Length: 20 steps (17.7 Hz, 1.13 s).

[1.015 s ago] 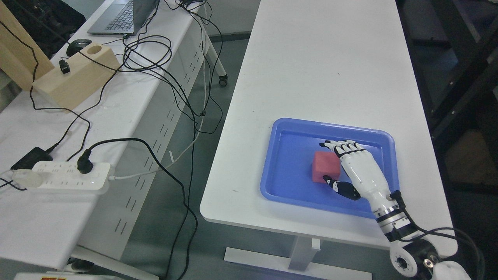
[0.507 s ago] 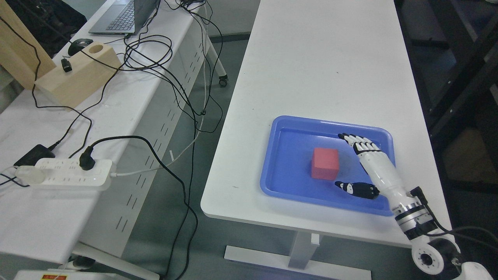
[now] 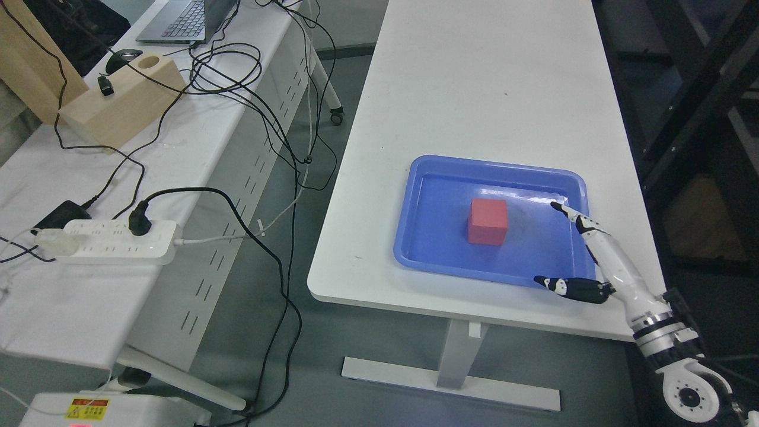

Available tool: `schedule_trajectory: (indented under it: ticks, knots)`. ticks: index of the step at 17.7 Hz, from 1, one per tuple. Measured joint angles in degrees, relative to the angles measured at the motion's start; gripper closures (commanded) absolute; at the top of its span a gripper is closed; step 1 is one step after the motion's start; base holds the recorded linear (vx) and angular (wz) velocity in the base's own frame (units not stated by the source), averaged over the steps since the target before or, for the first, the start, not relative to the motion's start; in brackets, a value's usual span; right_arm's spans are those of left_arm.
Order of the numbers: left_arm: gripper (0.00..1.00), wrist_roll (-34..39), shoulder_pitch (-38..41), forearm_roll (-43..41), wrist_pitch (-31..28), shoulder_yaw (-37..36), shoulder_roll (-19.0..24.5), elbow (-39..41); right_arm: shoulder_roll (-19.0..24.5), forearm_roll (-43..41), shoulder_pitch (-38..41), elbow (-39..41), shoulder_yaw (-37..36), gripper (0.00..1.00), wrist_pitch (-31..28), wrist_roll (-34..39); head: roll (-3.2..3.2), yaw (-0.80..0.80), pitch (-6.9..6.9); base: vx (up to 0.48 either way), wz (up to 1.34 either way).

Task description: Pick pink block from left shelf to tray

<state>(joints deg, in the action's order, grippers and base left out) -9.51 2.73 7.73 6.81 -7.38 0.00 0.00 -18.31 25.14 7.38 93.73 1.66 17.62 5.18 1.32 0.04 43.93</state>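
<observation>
My right hand (image 3: 584,255) has its fingers (image 3: 572,214) spread, gripping nothing, at the right edge of the tray (image 3: 427,178). The pink block (image 3: 487,221) sits in the tray's middle on the table (image 3: 492,89); placement looks done.

Block in tray, our hand off to its right

We see the block (image 3: 488,221) resting in the middle of the tray (image 3: 422,261), which lies on the near part of the table (image 3: 492,89). Our right hand (image 3: 593,255) sits at the tray's right edge, apart from the block. Left of the table, across a gap, stands a desk (image 3: 195,154) bearing a power strip (image 3: 107,241), a wooden box (image 3: 121,101) and a laptop (image 3: 178,21).
</observation>
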Motion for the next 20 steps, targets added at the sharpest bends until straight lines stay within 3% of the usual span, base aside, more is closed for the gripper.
schedule_trajectory:
  ticks: [11, 20]
  knots:
    - [0.00, 0.00, -0.01, 0.00, 0.00, 0.00, 0.00, 0.00, 2.91, -17.37, 2.97, -0.04, -5.02, 0.00, 10.72, 1.77, 0.00, 0.00, 0.00, -0.115, -0.20]
    - [0.00, 0.00, -0.01, 0.00, 0.00, 0.00, 0.00, 0.00, 5.02, -31.14, 7.68, -0.71, -6.51, 0.00, 9.41, 2.03, 0.00, 0.00, 0.00, -0.163, -0.02]
